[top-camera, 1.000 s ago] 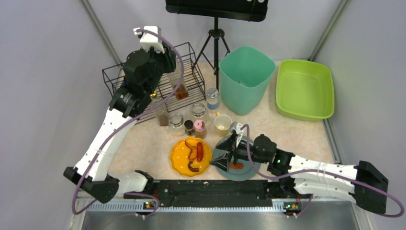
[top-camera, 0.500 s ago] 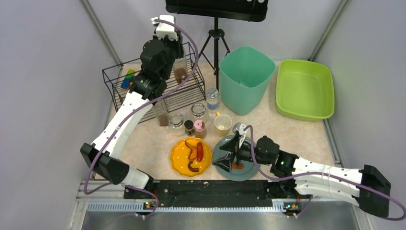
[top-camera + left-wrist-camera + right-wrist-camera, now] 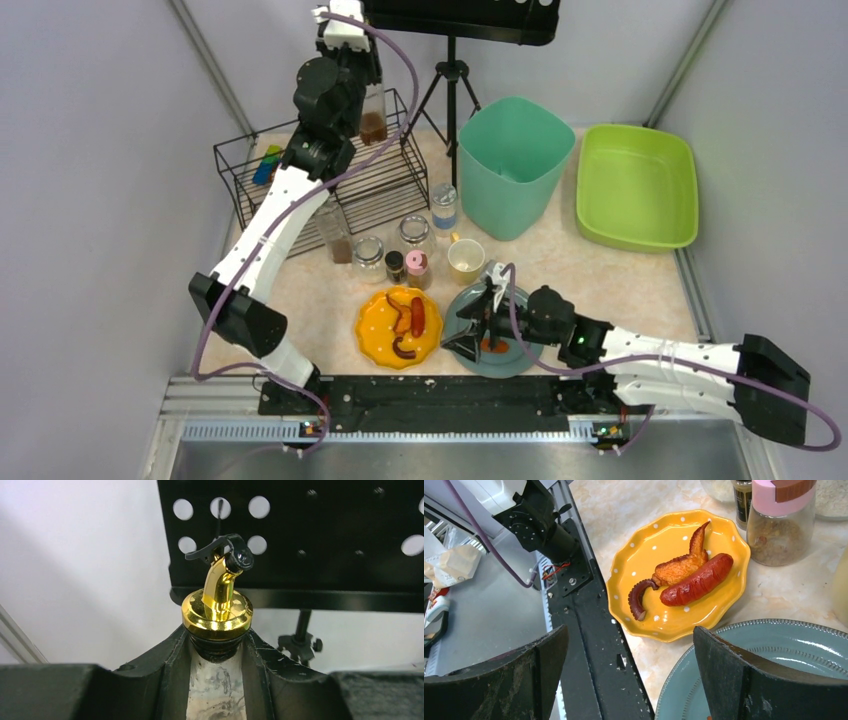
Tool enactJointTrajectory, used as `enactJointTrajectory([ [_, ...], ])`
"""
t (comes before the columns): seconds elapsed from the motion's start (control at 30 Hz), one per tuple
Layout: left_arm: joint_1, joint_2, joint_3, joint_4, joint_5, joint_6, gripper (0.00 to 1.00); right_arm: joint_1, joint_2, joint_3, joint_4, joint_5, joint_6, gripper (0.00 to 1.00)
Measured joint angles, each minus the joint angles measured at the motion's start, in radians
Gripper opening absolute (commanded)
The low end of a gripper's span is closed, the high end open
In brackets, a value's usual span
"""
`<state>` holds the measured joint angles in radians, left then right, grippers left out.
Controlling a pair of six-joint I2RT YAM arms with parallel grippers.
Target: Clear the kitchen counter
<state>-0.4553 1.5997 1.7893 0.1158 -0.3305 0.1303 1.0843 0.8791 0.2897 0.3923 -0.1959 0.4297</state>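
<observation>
Gold-spouted bottle (image 3: 218,605) clamped in the left jaws; right jaws apart over grey-green plate (image 3: 784,640)

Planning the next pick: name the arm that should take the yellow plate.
Right. The right gripper, open, hovers over the grey plate, beside the yellow plate; the left gripper is far back above the rack, shut on a bottle.

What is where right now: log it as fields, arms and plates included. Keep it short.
left jaws: shut on a bottle, gold spout up, raised by the far end of the rack
right jaws: open, low over the grey plate
grey plate: a red bit on it
yellow plate: sausage, wing, tentacle
counter: jars and cup mid-table; bin and tub at the back right
</observation>
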Motion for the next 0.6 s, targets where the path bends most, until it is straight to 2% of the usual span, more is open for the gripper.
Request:
enactJointTrajectory([
  [0.3, 0.066, 0.125, 0.135, 0.069, 0.031, 0.018, 0.0, 0.0, 0.071, -0.019, 0.078, -0.014, 0.016, 0.93],
  [0.6, 0.114, 0.23, 0.18, 0.114, 0.081, -0.01, 0.0, 0.0, 0.158, -0.027, 0.148, -0.033, 0.047, 0.93],
])
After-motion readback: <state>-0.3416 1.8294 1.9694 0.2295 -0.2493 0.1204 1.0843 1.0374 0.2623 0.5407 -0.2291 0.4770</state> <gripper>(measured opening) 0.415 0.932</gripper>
